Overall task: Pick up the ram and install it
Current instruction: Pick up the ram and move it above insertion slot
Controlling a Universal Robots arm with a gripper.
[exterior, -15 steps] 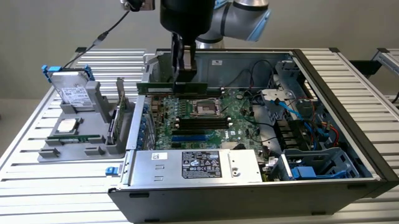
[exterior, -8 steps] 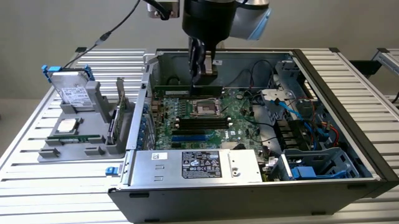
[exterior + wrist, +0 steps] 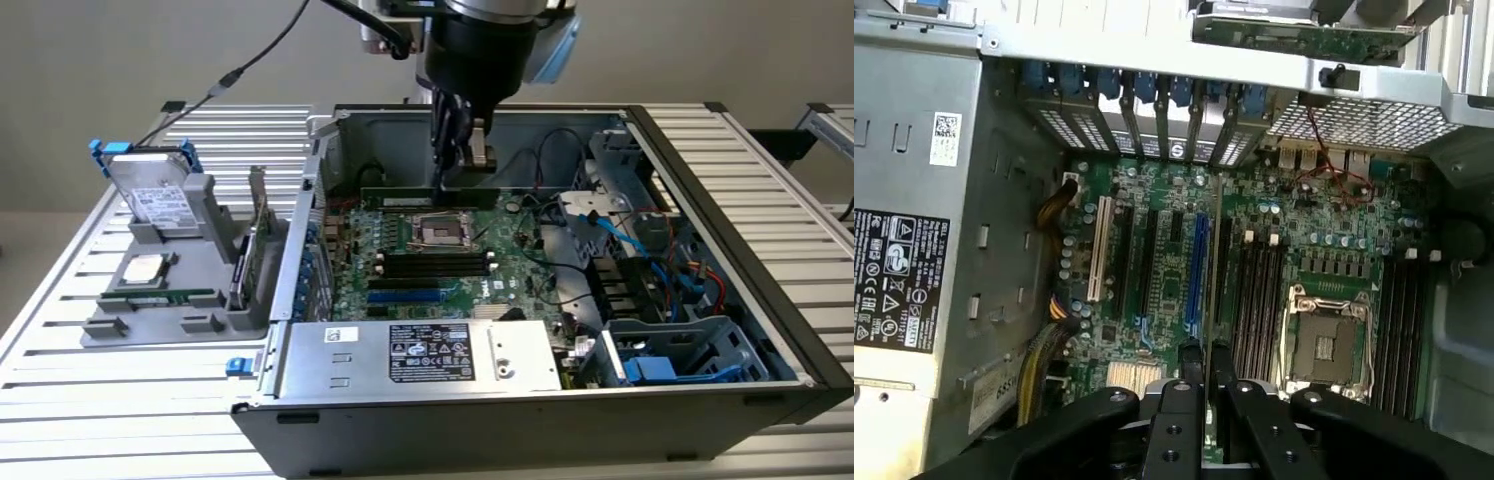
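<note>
- Clenching the ram (image 3: 400, 196) between the narrowed fingers (image 3: 1174, 430) of the end effector (image 3: 455, 186), down inside an open computer case (image 3: 727, 140) on a slatted metal table (image 3: 67, 400).
- Holding the green stick on its long edge, level and lengthwise across the case, with most of its length reaching from the grip toward the exterior view's left.
- Hanging it over the motherboard (image 3: 521, 255), just beyond the processor socket (image 3: 441, 230) and near the case's far wall; impossible to tell whether touching the board.
- Keeping apart from the row of black memory slots (image 3: 434, 265) on the socket's near side.
- Looking down from the wrist past the black fingers onto the board, with the stick edge-on between them as a thin strip.
- Flanking the case at the exterior view's left, a grey holder (image 3: 200, 325) on the table, carrying an upright silver hard drive (image 3: 154, 195) with blue rails, a square silver processor chip (image 3: 144, 268) and a narrow green board (image 3: 158, 297) lying flat.
- Lining the case's near edge, a labelled power supply (image 3: 427, 355).
</note>
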